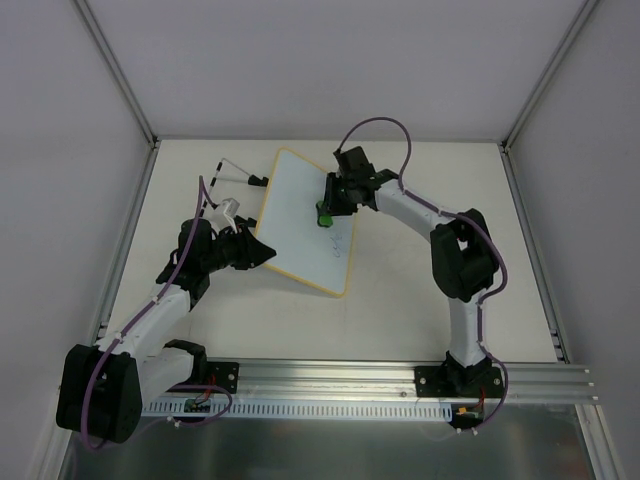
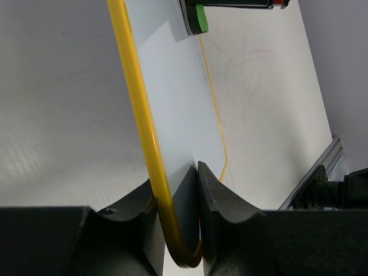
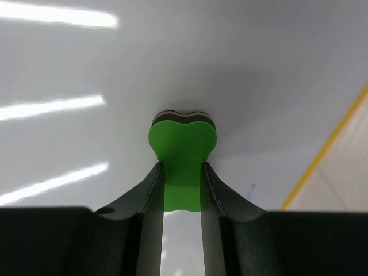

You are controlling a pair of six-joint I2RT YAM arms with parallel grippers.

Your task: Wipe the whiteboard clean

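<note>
The whiteboard (image 1: 305, 215) lies tilted on the table, white with a yellow rim, with faint blue writing near its lower right part. My left gripper (image 1: 262, 250) is shut on the board's left edge; in the left wrist view the yellow rim (image 2: 138, 115) runs between the jaws of my left gripper (image 2: 183, 195). My right gripper (image 1: 330, 205) is shut on the green eraser (image 1: 324, 214) and presses it onto the board's surface. In the right wrist view the eraser (image 3: 183, 155) sits between the jaws of my right gripper (image 3: 182, 190), its dark felt against the board (image 3: 230, 69).
A black-and-white wire stand rests on the table left of the board. White walls stand on three sides. An aluminium rail (image 1: 340, 385) runs along the near edge.
</note>
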